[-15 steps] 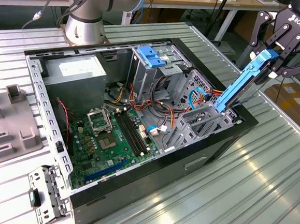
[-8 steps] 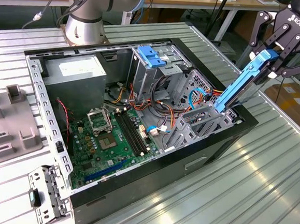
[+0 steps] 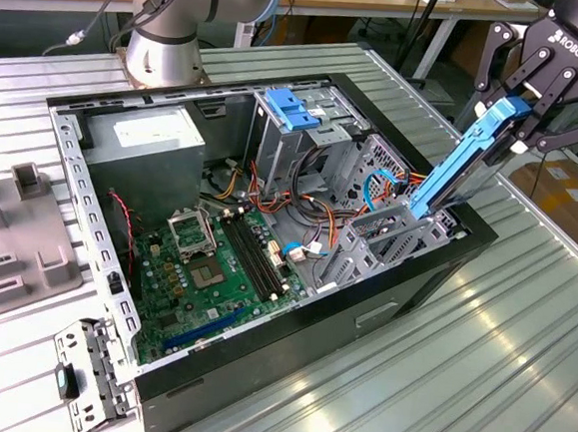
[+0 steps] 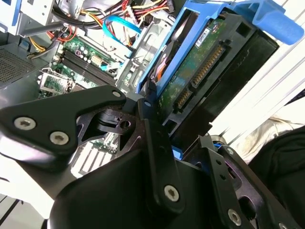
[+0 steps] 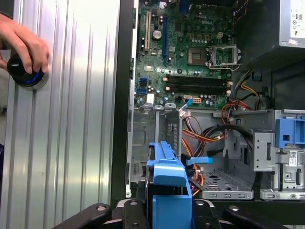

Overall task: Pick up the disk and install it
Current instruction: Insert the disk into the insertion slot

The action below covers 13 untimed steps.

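Note:
The disk (image 3: 463, 165) stands on edge, steeply tilted, with its blue side rails showing and its lower end at the top of a grey metal drive bay (image 3: 387, 239) in the open computer case (image 3: 259, 344). My gripper (image 3: 523, 104) is shut on the disk's upper end, above the case's side on the exterior view's right. In the second wrist view the disk (image 4: 200, 71) shows its green circuit board and connector between my black fingers (image 4: 152, 129). The first wrist view shows the disk's blue rail (image 5: 167, 167) edge-on above the bay (image 5: 152, 138).
Inside the case are a grey power supply (image 3: 144, 145), a metal cage with a blue cap (image 3: 292, 111), the motherboard (image 3: 205, 269) and loose cables (image 3: 312, 243). A person's hand (image 5: 24, 43) rests on a black knob (image 5: 21, 71) on the ribbed table. A grey fixture (image 3: 16, 245) stands at the exterior view's left.

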Tool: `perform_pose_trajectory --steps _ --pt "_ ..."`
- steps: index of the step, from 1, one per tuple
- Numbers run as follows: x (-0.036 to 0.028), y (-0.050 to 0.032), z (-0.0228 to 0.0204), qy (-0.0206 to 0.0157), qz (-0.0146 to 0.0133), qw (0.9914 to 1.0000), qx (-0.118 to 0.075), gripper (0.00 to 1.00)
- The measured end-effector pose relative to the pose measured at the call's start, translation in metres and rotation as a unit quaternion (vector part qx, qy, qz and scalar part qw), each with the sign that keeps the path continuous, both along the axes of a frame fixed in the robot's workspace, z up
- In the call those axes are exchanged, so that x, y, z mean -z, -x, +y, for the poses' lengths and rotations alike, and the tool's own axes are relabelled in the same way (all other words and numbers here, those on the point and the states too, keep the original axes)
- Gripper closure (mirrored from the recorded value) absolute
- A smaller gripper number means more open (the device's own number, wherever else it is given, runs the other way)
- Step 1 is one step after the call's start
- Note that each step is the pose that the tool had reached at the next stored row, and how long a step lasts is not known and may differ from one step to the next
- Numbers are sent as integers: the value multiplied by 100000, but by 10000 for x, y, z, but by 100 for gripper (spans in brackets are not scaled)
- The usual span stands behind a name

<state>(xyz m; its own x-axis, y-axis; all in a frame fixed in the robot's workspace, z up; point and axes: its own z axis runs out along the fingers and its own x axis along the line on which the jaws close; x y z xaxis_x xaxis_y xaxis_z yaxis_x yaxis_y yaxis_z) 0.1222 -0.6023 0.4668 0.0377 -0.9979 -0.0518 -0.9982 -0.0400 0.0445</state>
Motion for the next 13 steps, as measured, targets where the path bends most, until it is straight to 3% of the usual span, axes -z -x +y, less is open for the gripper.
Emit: perform_pose_trajectory --steps 5,8,13 --pt "28 125 0 2 1 100000 2 64" --pt "45 256 2 4 2 100000 -1 64" --pt "59 348 19 0 1 100000 3 64"
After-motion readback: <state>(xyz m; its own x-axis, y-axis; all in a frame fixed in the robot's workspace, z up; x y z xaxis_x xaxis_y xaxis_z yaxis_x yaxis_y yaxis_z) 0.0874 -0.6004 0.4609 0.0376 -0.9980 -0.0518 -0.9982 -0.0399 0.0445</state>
